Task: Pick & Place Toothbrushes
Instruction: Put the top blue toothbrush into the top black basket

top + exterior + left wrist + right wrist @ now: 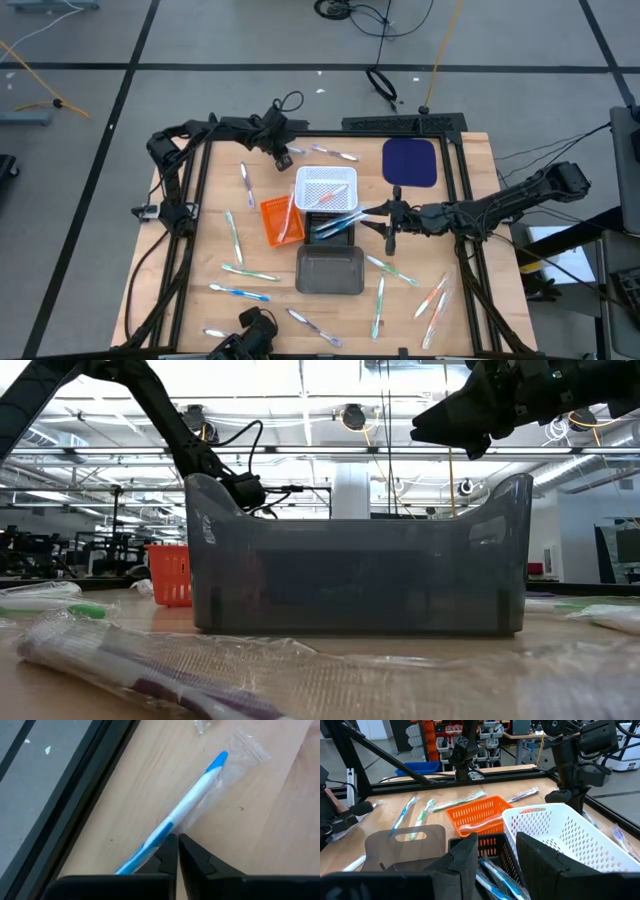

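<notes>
Your right gripper point(372, 222) hovers over the black slatted basket point(338, 226) holding blue-accented toothbrushes point(496, 876), fingers parted by a moderate gap with nothing between them. Your left gripper point(176, 851) sits near the table's far edge, fingers pressed together, its tips over a wrapped blue-and-white toothbrush point(186, 811). More wrapped toothbrushes point(240, 293) lie scattered on the wooden table point(190, 265).

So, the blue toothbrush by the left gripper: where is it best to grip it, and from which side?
Probably the white middle of the toothbrush, from straight above, fingers across it: it lies flat on the table, and the middle is widest. The left gripper is shut and must open first.
</notes>
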### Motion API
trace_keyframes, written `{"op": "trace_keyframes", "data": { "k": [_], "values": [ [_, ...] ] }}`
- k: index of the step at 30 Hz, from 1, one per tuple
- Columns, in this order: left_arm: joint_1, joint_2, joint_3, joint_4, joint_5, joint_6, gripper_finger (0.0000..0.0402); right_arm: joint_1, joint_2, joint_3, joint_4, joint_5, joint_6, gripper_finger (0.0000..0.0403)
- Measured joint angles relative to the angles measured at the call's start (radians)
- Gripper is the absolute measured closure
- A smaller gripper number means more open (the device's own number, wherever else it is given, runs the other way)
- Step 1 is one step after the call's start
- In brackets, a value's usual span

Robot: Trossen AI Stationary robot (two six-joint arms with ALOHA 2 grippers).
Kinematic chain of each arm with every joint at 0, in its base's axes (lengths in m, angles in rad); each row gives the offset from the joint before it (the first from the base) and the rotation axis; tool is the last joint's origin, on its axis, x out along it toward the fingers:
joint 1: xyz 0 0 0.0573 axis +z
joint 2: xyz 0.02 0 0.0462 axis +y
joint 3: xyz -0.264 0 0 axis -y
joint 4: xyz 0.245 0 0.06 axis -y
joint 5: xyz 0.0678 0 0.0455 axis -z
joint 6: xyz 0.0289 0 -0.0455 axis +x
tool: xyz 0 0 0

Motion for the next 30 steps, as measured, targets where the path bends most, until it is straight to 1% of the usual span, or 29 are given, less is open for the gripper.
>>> {"op": "trace_keyframes", "data": {
  "k": [5,8,12,14,19,22,26,30],
  "values": [
    [-0.003,-0.002,0.000,-0.016,-0.010,-0.011,0.0398,0.000,0.000,0.000,0.000,0.000,0.000,0.0277],
    [-0.008,-0.023,-0.001,-0.046,-0.051,-0.025,0.0399,0.000,0.000,0.000,0.000,0.000,0.000,0.0277],
    [-0.017,-0.097,-0.005,-0.115,-0.141,-0.036,0.0401,-0.001,0.000,0.000,0.000,0.001,0.000,0.0277],
    [-0.022,-0.142,-0.003,-0.145,-0.154,-0.045,0.0401,-0.001,0.000,0.000,0.000,0.001,0.000,0.0277],
    [-0.042,-0.248,-0.003,-0.188,-0.145,-0.104,0.0401,-0.002,0.001,0.000,-0.002,0.002,0.000,0.0277],
    [-0.060,-0.297,-0.002,-0.190,-0.141,-0.100,0.0401,-0.002,0.001,0.000,-0.008,0.000,0.007,0.0277],
    [-0.086,-0.302,-0.002,-0.187,-0.137,-0.084,0.0396,-0.002,0.001,0.000,-0.028,0.000,0.026,0.0277],
    [-0.090,-0.260,-0.001,-0.191,-0.132,-0.088,0.0377,-0.002,0.001,0.000,-0.039,0.000,0.027,0.0277]
  ]
}}
